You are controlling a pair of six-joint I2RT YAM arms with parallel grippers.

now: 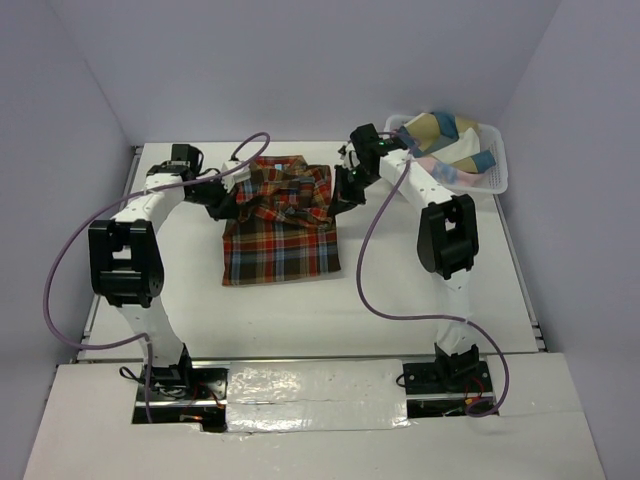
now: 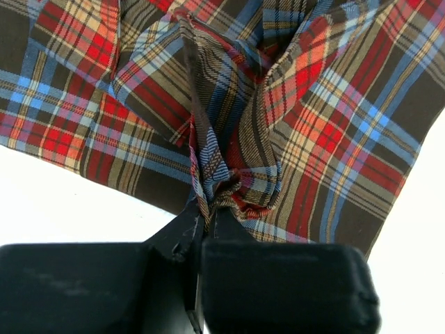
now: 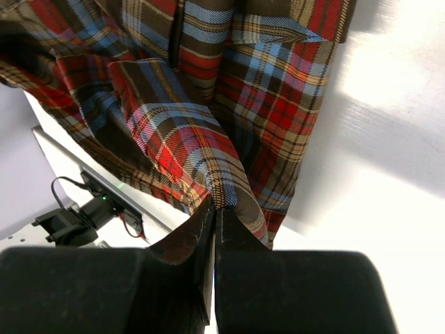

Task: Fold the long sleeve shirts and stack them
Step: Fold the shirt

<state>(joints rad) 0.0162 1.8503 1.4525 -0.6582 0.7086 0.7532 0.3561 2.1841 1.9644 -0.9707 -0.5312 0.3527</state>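
Note:
A red-orange, brown and blue plaid long sleeve shirt (image 1: 282,235) lies on the white table, its near part flat and its far part bunched and lifted. My left gripper (image 1: 228,201) is shut on a pinched fold at the shirt's far left; the left wrist view shows the cloth (image 2: 278,118) gathered between the fingers. My right gripper (image 1: 340,200) is shut on the shirt's far right edge; the right wrist view shows the cloth (image 3: 208,132) hanging from the closed jaws.
A white lattice basket (image 1: 495,175) with tan, blue and white clothes stands at the far right corner. The table's far edge and back wall lie just behind the shirt. Purple cables loop off both arms.

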